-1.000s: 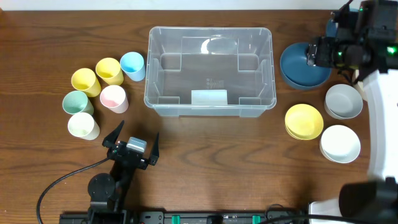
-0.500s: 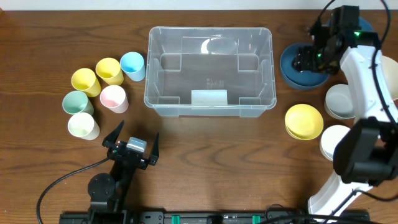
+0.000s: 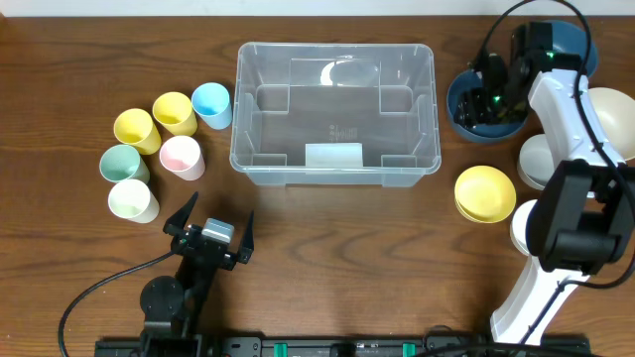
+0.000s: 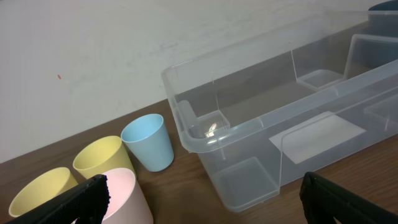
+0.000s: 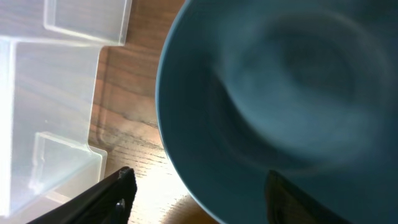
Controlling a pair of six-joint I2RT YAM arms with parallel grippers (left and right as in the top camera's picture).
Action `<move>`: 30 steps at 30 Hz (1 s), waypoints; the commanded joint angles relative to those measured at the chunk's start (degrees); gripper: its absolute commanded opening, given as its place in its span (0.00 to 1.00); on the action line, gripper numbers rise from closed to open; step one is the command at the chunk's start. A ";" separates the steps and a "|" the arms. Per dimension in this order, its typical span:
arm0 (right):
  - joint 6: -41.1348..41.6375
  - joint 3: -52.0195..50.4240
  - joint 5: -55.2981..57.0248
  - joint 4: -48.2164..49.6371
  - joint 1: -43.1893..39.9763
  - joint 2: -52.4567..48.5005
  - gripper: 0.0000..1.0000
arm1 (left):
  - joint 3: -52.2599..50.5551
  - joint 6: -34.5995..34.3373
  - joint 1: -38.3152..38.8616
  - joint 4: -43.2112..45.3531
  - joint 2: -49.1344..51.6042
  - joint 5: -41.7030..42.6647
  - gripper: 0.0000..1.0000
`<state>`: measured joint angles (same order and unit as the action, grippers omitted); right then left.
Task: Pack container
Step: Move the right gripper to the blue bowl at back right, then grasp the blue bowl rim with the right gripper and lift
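The clear container (image 3: 335, 109) stands empty at the table's middle back; it also shows in the left wrist view (image 4: 280, 106) and at the left of the right wrist view (image 5: 50, 93). My right gripper (image 3: 483, 100) is open, low over the dark blue bowl (image 3: 501, 130) just right of the container. In the right wrist view the gripper (image 5: 199, 202) straddles the bowl's (image 5: 280, 93) near rim, with one finger over the table and one inside the bowl. My left gripper (image 3: 210, 230) is open and empty near the front edge, as the left wrist view (image 4: 205, 208) also shows.
Several pastel cups (image 3: 159, 149) stand left of the container; blue (image 4: 149, 142), yellow and pink ones show in the left wrist view. A yellow bowl (image 3: 484, 193), a grey bowl (image 3: 536, 159), a white bowl (image 3: 526, 223) and a cream bowl (image 3: 610, 119) lie at the right.
My right arm has swung left and down, bringing its gripper over the dark blue bowl. The left arm has not moved.
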<state>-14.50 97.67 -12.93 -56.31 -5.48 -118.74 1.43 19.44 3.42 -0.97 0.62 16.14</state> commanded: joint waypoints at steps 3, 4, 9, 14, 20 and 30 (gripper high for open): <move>-4.04 0.72 -1.07 -0.70 0.26 -1.55 0.61 | -1.20 -0.48 -0.31 -1.75 -0.33 0.57 0.98; -4.04 0.63 -1.07 -0.72 0.26 -1.84 0.61 | -1.20 -0.48 -0.31 -1.75 -0.33 0.57 0.98; -4.07 -0.26 -1.44 -0.70 0.31 -3.17 0.53 | -1.20 -0.48 -0.31 -1.75 -0.33 0.57 0.98; -5.75 -2.51 -3.21 0.22 0.31 -3.45 0.52 | -1.20 -0.48 -0.31 -1.75 -0.33 0.57 0.98; -5.92 -5.25 -3.17 2.08 0.26 -3.48 0.43 | -1.20 -0.48 -0.31 -1.75 -0.33 0.57 0.98; -5.75 -5.49 -2.64 4.76 0.13 -3.48 0.30 | -1.20 -0.48 -0.31 -1.75 -0.33 0.57 0.98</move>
<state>-19.97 92.55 -15.14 -52.14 -5.45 -121.54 1.43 19.44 3.42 -0.95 0.62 16.14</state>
